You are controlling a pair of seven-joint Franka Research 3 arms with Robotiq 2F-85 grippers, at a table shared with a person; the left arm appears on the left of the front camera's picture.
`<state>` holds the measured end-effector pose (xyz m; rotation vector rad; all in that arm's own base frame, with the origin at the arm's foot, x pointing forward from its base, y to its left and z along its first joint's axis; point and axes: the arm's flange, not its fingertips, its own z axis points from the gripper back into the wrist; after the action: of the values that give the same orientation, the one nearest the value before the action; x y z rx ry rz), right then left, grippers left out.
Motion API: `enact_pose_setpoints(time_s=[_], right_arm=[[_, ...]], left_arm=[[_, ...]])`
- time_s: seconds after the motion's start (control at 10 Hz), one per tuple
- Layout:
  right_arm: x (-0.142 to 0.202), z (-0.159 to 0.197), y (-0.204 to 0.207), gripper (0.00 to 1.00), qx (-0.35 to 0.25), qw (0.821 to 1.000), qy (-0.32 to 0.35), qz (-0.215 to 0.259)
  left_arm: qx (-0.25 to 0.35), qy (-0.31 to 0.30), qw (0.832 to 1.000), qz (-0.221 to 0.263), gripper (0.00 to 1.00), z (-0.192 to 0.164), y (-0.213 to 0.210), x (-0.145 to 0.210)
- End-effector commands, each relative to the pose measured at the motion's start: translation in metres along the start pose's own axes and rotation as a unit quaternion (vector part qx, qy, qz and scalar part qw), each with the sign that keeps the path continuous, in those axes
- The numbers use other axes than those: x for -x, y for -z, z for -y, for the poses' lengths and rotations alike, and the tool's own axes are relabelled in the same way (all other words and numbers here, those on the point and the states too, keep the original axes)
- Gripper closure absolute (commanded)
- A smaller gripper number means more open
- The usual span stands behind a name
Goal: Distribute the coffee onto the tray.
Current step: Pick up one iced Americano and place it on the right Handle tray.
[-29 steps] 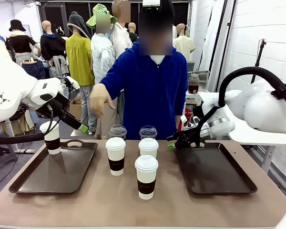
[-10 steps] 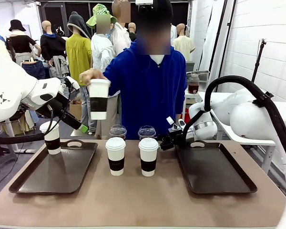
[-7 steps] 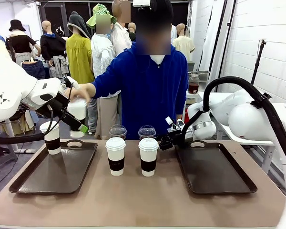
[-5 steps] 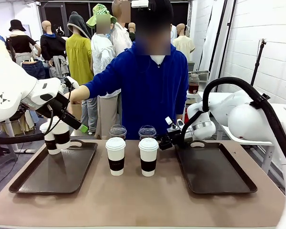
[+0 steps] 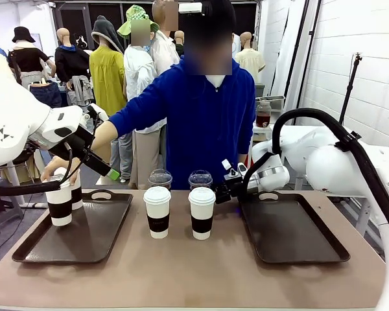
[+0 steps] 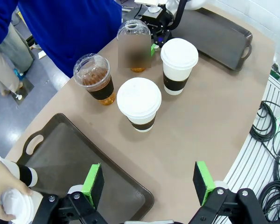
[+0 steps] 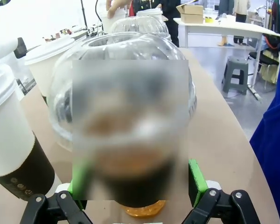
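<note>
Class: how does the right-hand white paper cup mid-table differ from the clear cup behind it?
The paper cup is opaque white, flat-lidded, dark-sleeved; the clear cup is dome-lidded, showing brown drink. The paper cup stands free; the open right gripper flanks the clear cup. Both stand upright on the table.

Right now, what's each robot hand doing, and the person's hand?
Left gripper: open, empty.
Right gripper: open, fingers either side of an iced coffee cup.
Person's hand: holding a paper cup on the left tray.
</note>
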<state>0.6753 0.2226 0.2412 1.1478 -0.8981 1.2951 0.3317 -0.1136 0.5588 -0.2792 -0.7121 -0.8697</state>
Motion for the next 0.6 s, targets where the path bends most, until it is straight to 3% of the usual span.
enact_pose_setpoints(time_s=[0.0,0.4,0.5], right_arm=[[-0.0028,0.0128,0.0088,0.0,0.001,1.0,0.01,0.004],[-0.0004,0.0171,0.0176,0.0,-0.006,1.0,0.027,0.002],[-0.0015,0.0157,0.0176,0.14,-0.008,0.999,0.035,-0.004]], left_arm=[[0.002,-0.002,1.0,0.002,0.0,-0.0011,-0.0006,0.0005],[0.002,-0.002,1.0,0.002,0.0,-0.0011,-0.0006,0.0005],[0.002,-0.002,1.0,0.002,0.0,-0.0011,-0.0006,0.0005]])
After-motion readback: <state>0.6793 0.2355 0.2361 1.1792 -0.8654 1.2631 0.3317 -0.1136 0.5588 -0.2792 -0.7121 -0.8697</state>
